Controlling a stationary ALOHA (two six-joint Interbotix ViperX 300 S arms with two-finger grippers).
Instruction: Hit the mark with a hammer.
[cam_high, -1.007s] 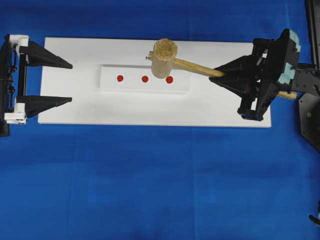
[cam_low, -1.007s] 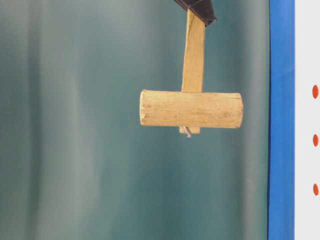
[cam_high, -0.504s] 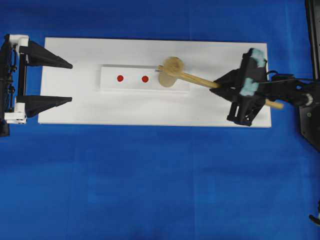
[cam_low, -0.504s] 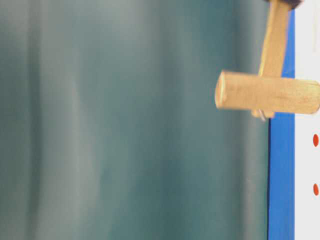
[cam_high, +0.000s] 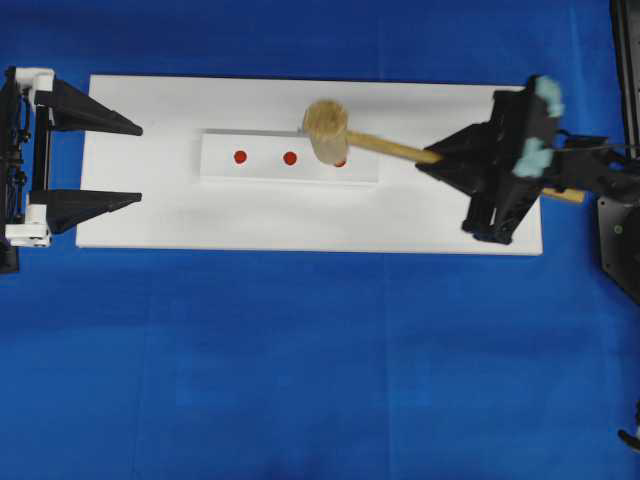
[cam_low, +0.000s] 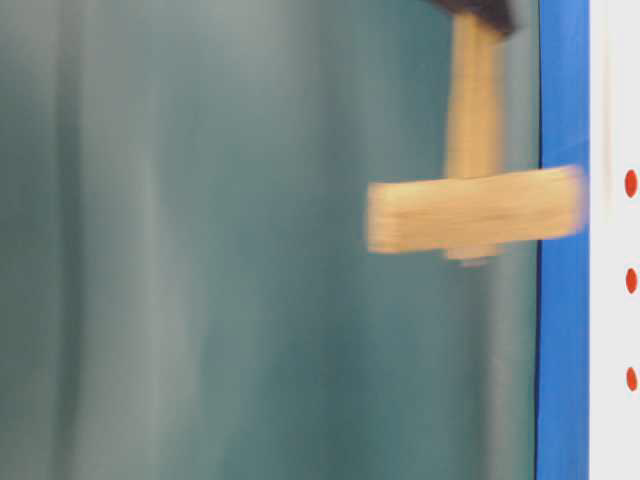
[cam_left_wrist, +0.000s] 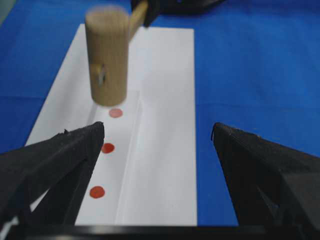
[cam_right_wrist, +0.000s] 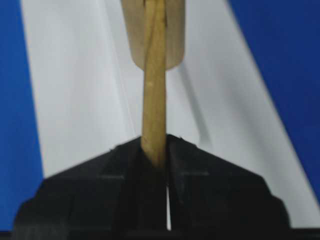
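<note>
**Mallet poised above the right-hand mark**

A blue counter (cam_high: 300, 350) carries a wide white board (cam_high: 150, 210) bearing a raised white strip (cam_high: 265, 170) with three red dots. The right gripper (cam_high: 432, 160) is clenched on the slim handle of the light plain-wood hammer (cam_high: 326, 130), whose thick head hangs just over the rightmost red dot (cam_left_wrist: 115, 113), apparently not touching. The left gripper (cam_high: 140, 165) rests released, well apart. By my reading, the blow is unfinished.

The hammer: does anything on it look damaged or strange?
Yes. On the hammer, held by the right gripper, a small metal piece, perhaps a nail, sticks out of the handle's end where it comes through the head. Blur hides more detail.
</note>
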